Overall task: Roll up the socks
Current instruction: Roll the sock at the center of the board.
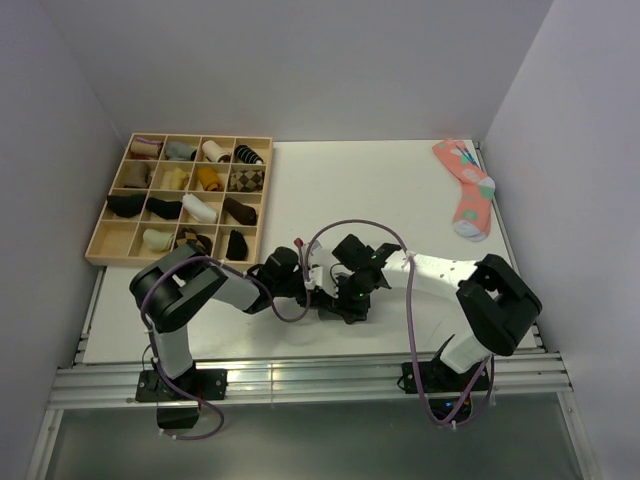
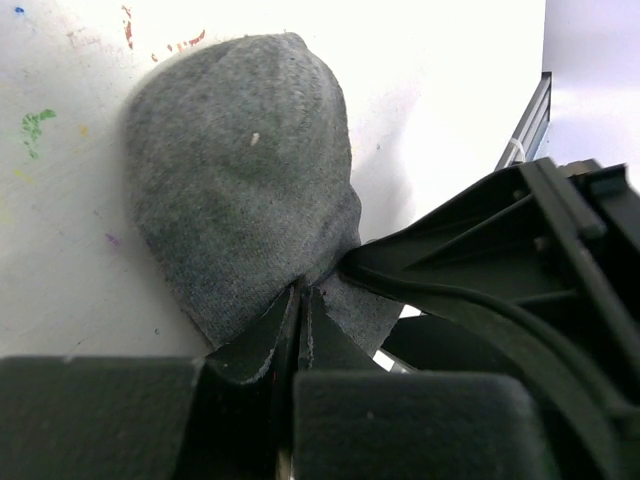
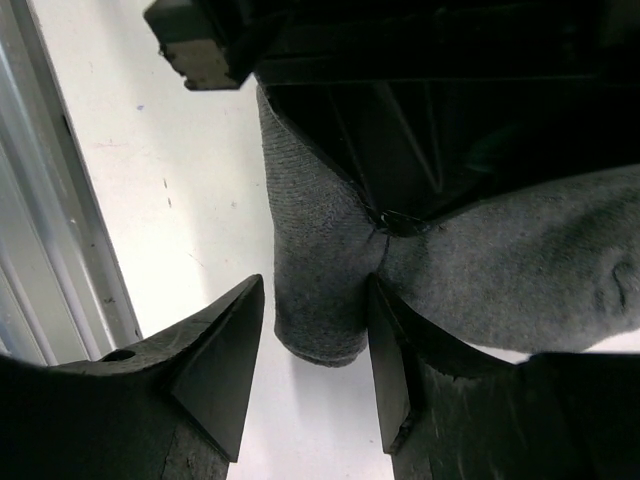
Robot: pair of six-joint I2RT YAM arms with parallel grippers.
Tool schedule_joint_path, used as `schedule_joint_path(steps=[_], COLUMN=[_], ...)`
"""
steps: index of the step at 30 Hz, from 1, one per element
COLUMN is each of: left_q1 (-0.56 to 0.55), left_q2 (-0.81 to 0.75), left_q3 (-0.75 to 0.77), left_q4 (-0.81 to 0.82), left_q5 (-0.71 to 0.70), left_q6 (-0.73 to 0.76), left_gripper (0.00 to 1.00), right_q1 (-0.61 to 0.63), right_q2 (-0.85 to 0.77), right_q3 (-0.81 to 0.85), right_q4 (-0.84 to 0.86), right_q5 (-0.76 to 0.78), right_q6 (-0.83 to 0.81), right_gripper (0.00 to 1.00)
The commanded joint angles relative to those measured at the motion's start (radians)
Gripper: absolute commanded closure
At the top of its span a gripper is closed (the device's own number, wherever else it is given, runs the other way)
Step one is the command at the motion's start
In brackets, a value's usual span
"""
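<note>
White paint-flecked surface [image 1: 400,190], charcoal socks [image 2: 240,190] near front edge, pinched in left gripper [image 2: 302,310], right gripper [image 3: 315,300] spread around them

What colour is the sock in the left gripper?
The sock is plain charcoal grey; left wrist view.

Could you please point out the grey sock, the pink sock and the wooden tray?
Dark grey knit sock [image 2: 240,170]: left wrist view, rounded bulge.
Pink dotted sock [image 1: 467,188]: top external view, middle.
Wooden compartment tray [image 1: 113,240]: top external view, empty corner cell.
</note>
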Motion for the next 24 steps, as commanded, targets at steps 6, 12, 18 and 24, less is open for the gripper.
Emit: schedule_joint_path(steps=[6, 12, 18, 24], left_q1=[0.020, 0.020, 0.019, 0.017], left_q2=[0.080, 0.042, -0.042, -0.150], left_q3=[0.001, -0.022, -0.071, -0.122], left_q4=[-0.252, -0.238, -0.217, -0.172], left_q5=[-0.059, -0.064, -0.134, -0.235], left_q6=[0.000, -0.015, -0.044, -0.049], left_gripper=[1.00, 1.00, 0.89, 0.75], right_q1=[0.071, 0.061, 0.020, -0.064], right_q2=[0.039, 0.102, 0.178, 0.276], right_q3=[-0.022, 0.029, 0.095, 0.184], right_q4=[0.040, 0.002, -0.106, -0.238], right_q5=[-0.033, -0.042, -0.121, -0.216], right_q6=[-0.049, -0.023, -0.043, -0.092], right_gripper=[0.52, 0.71, 0.74, 0.75])
